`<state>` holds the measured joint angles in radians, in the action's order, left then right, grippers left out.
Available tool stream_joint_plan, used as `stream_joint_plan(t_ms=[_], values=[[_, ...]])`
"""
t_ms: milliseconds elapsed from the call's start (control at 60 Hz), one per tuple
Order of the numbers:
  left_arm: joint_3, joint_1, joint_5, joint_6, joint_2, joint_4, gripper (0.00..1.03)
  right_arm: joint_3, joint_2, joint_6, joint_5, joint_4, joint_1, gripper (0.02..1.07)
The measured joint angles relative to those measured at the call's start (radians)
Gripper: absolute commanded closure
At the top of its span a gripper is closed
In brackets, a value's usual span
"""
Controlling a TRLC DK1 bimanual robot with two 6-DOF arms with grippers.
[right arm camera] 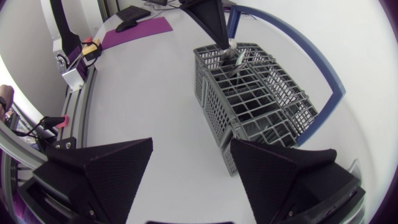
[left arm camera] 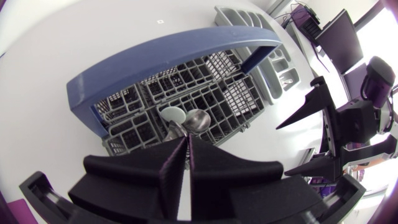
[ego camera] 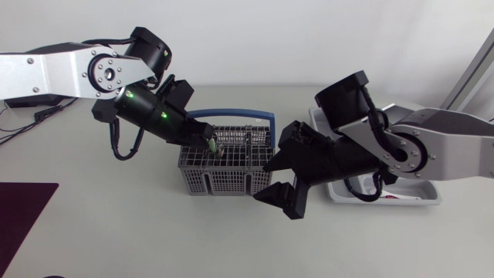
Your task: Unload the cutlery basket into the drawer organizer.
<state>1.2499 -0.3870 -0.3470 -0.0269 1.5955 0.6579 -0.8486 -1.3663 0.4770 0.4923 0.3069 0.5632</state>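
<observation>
**Item 1. Purple mat** (ego camera: 23, 208). Flat on the table, well to the left of the cutlery basket (ego camera: 228, 174). Nothing rests on it.

**Item 2. Left arm** (ego camera: 54, 73). Enters from the left and slopes down to the basket's left half, angled so that the claw can draw cutlery out upward.

**Item 3. Left gripper** (left arm camera: 186, 138). Over the basket's left compartments. Fingers are pressed almost together, close beside the bowl of a spoon (left arm camera: 198, 120). The spoon's metal bowl stands clear above the grid. A paler bowl (left arm camera: 173, 114) sits touching it. Whether the claw grips either piece cannot be told.

**Item 4. Cutlery basket.** Grey mesh, upright at mid-table, with its blue handle (ego camera: 231, 114) arched over the far side. Most cells on view look empty, so unloading is judged well along. The right half holds some dark wire parts that cannot be made out.

**Item 5. Right gripper** (ego camera: 261, 181). Just beside the basket's right wall, with fingers spread wide and holding nothing. Its place suggests readiness to steady the basket or take the next piece.

**Item 6. Drawer organizer** (ego camera: 421, 198). A pale compartmented tray to the right of the basket, largely under the right arm (ego camera: 432, 147). It is the spoon's destination.

**Markings.** No legible writing or labels on any item.
</observation>
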Motion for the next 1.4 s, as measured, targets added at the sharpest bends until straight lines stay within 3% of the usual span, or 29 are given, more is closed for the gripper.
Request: stream_joint_plan(t_ms=[683,1400], values=[[0.0,0.061,-0.137,0.0,-0.023,0.003,0.87,-0.059,-0.106,-0.085,-0.029,-0.072,0.032,0.17],[0.063,0.015,-0.143,-0.001,-0.15,0.086,0.87,-0.059,-0.111,-0.085,-0.037,-0.076,0.05,0.17]])
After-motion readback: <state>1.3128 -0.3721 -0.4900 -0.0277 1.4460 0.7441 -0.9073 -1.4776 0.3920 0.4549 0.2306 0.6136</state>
